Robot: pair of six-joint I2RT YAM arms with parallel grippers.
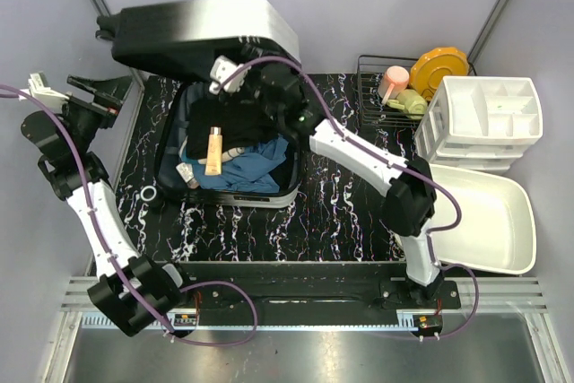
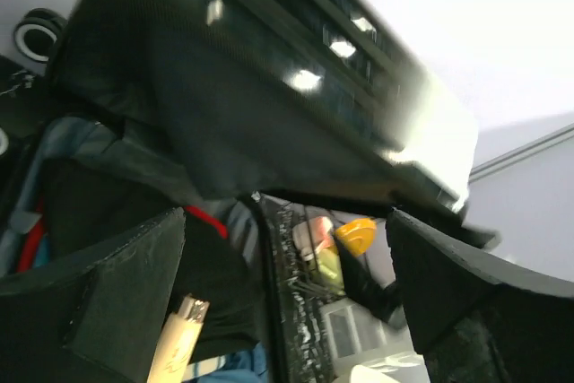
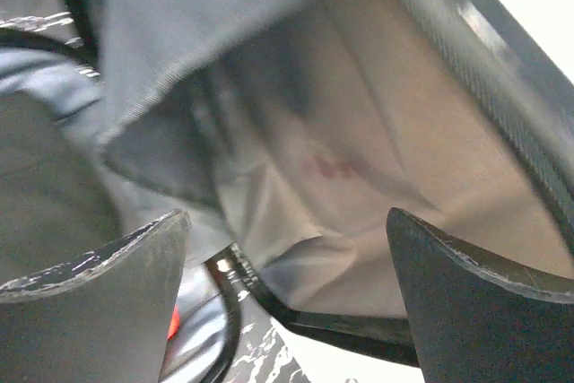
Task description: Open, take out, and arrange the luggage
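The luggage (image 1: 199,29) stands open on the black marbled table, its white-to-black lid raised at the back. Its base (image 1: 170,145) holds black and blue clothes (image 1: 251,163) and a tan bottle (image 1: 213,154). My right gripper (image 1: 244,62) reaches under the lid's front edge. In the right wrist view it (image 3: 287,298) is open, with grey lining (image 3: 359,159) just ahead of the fingers. My left gripper (image 1: 100,93) is open and empty, left of the suitcase. In its wrist view it (image 2: 287,289) faces the lid (image 2: 269,87) and the bottle (image 2: 179,338).
A wire rack (image 1: 372,96) at the back right holds an orange plate (image 1: 439,69), a pink cup (image 1: 393,81) and a green item (image 1: 410,103). A white drawer organiser (image 1: 489,118) and a white basin (image 1: 489,217) sit on the right. A small ring (image 1: 148,195) lies left of the suitcase.
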